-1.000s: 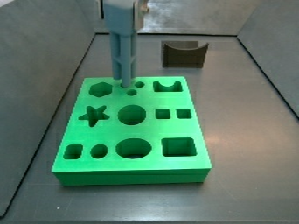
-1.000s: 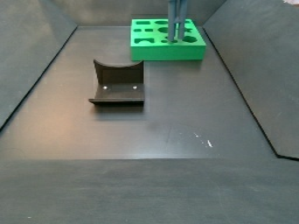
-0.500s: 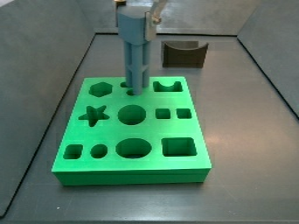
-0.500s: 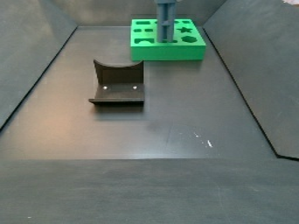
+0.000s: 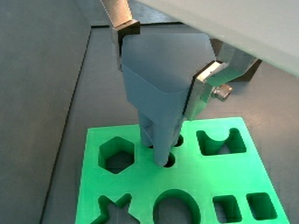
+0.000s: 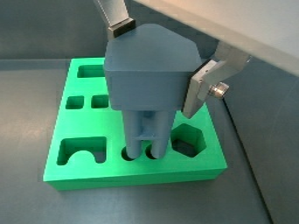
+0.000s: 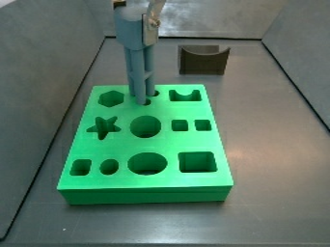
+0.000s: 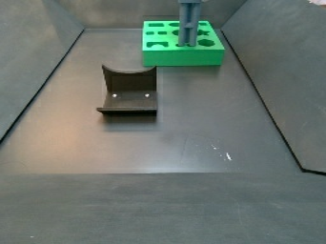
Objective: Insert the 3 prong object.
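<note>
The 3 prong object (image 7: 137, 58) is a tall grey-blue piece of parallel rods with a wide head. My gripper (image 5: 163, 66) is shut on its head, in both wrist views (image 6: 149, 66). It hangs upright over the green board (image 7: 206, 178), and its rod tips reach the small holes between the hexagon hole (image 5: 118, 154) and the notched hole (image 5: 219, 141). In a wrist view the tips (image 6: 143, 150) stand at or just inside the holes. In a side view the piece (image 8: 189, 24) stands over the board (image 8: 173, 55) at the far end.
The board has star, round, square and hexagon holes. The dark fixture (image 8: 128, 92) stands on the grey floor mid-table and shows behind the board in a side view (image 7: 203, 60). Grey walls enclose the floor on the sides.
The gripper with the piece shifted sideways over the board and back, and now the rod tips sit lower at the small holes.
</note>
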